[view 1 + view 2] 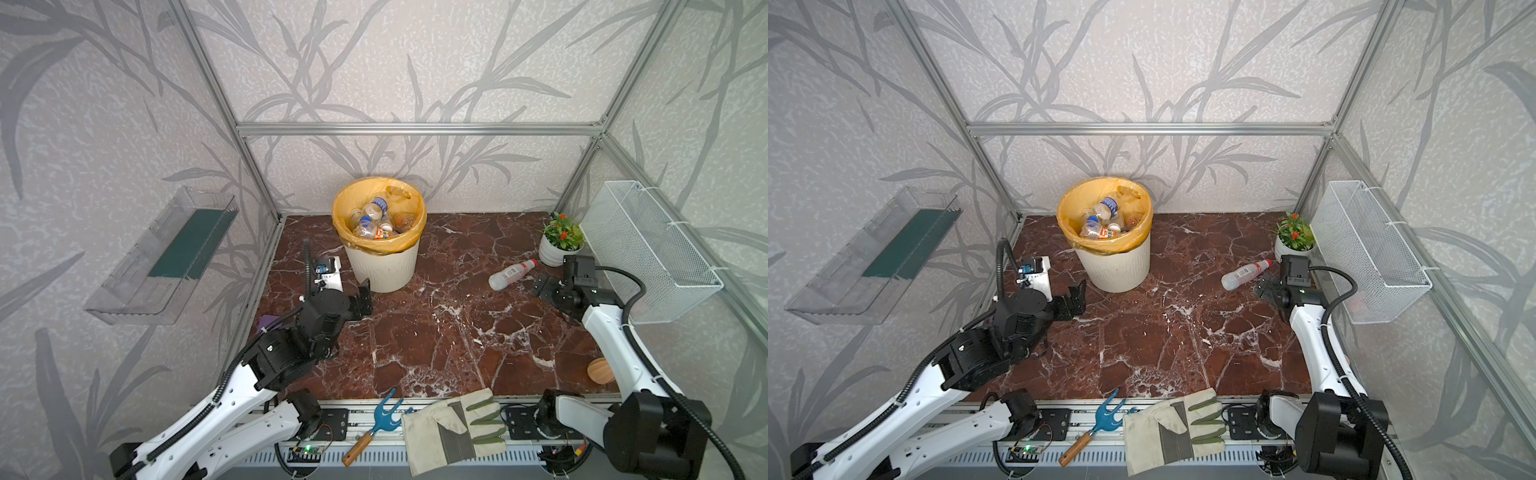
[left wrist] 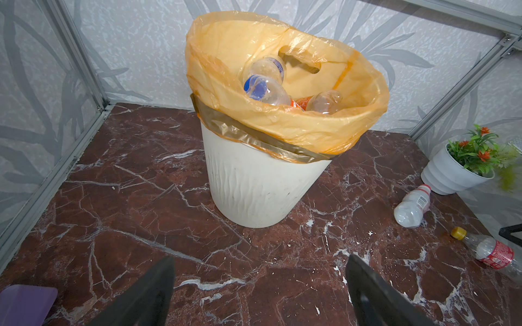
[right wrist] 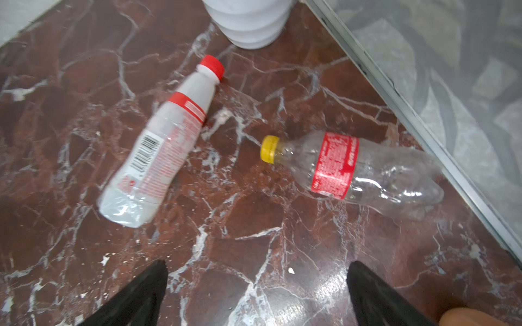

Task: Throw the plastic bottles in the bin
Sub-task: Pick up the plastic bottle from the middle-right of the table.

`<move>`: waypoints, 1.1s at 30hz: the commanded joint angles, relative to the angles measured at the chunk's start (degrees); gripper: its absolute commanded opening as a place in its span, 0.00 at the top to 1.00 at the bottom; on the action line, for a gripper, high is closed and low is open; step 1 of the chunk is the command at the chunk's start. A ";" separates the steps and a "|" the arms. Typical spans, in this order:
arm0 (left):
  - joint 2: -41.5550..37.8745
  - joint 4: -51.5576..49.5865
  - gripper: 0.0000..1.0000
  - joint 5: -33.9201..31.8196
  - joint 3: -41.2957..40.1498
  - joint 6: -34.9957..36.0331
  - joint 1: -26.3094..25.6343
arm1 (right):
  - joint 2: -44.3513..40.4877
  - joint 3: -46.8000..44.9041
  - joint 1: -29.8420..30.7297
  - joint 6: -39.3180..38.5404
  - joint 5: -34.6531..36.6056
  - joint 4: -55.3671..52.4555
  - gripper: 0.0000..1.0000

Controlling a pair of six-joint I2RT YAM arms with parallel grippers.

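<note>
**MARBLE FLOOR STOCK: TWO BOTTLES LOOSE, OTHERS BINNED**

Bin [image 1: 380, 270]: 1, cream, ribbed, yellow-orange liner, upright at the back of the marble floor.

Bottles inside [image 1: 374, 222]: at least four countable (heaped, so no firm total).

Loose bottles: 2, both lying flat near the right wall, well apart from the bin.
- White bottle [image 3: 158, 146], red cap, just in front of the flowerpot [image 1: 555, 255].
- Clear bottle [image 3: 367, 172], yellow cap, red label, close along the frame rail [image 3: 367, 60]; hidden under the right arm in both top views.

Right gripper [image 3: 258, 262]: fingers spread wide, empty, above the floor, short of both loose bottles.

Left gripper [image 2: 260, 258]: fingers spread wide, empty, facing the bin, apart from it.

Surroundings, 1 each: wire basket [image 1: 648, 253], clear wall shelf [image 1: 162, 257], work glove [image 1: 453, 428], blue hand fork [image 1: 388, 411], wooden disc [image 1: 602, 369], purple item [image 2: 25, 302].
</note>
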 commanded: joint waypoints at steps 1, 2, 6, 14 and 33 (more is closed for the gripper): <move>0.24 2.44 0.06 1.33 -1.20 2.52 0.18 | 0.34 -2.06 -3.01 0.14 0.29 1.08 0.01; 0.47 2.44 0.06 1.56 -1.16 2.88 0.18 | 0.34 -2.76 -3.30 0.14 1.17 1.86 0.01; 1.24 2.41 0.06 2.15 -0.95 2.72 0.18 | 1.15 -3.89 -4.03 0.14 6.40 3.12 0.01; 1.29 2.18 0.06 2.56 -1.41 2.71 0.21 | 4.43 -7.34 -5.88 0.14 6.59 10.46 0.01; 0.78 3.57 0.05 2.36 -3.85 3.37 0.27 | -0.36 -12.93 -8.95 72.84 11.02 12.96 0.01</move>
